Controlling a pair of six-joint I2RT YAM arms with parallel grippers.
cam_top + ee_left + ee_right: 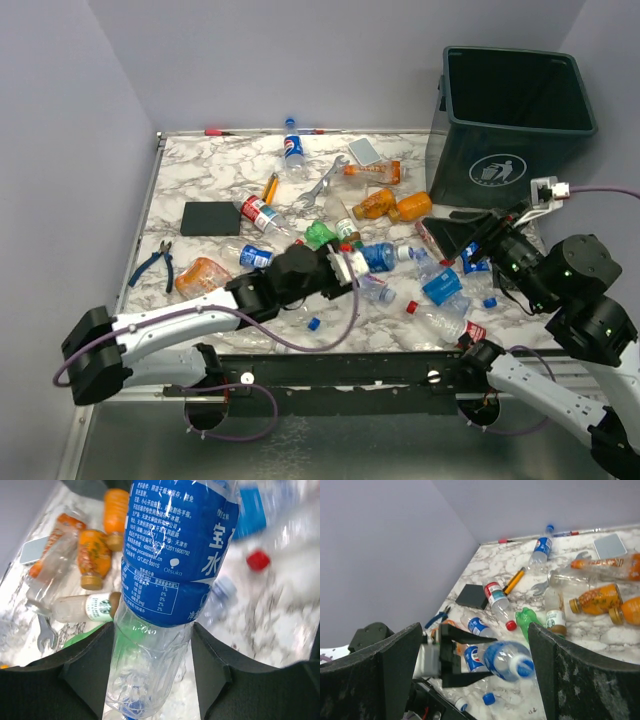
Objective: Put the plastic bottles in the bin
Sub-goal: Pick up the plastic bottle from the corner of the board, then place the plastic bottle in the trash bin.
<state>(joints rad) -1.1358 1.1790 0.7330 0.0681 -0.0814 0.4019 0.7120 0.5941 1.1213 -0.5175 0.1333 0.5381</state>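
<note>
1. At the middle of the marble table [200, 180], the left gripper [352, 264] is clamped on a clear bottle with a blue label [378, 257]; the left wrist view shows both black fingers [85, 675] pressed against its clear lower body, just below the label.
2. At the far right stands the bin [470, 170], dark green and open-topped, well apart from the held bottle; its inside is too dark to tell what lies there.
3. The right gripper [468, 232] hangs near the bin's front, jaws spread wide and empty; it sits between the held bottle and the bin.
4. Other bottles [440, 285] lie scattered around the grasp, some just beside it.
5. The step in hand appears to be passing this bottle to the right gripper; doing it well likely means a firm but not crushing squeeze, since thin plastic may buckle or slip; raising it clear of its neighbours; lining it up with the right gripper's open jaws; letting go only once they have closed firmly on it.
</note>
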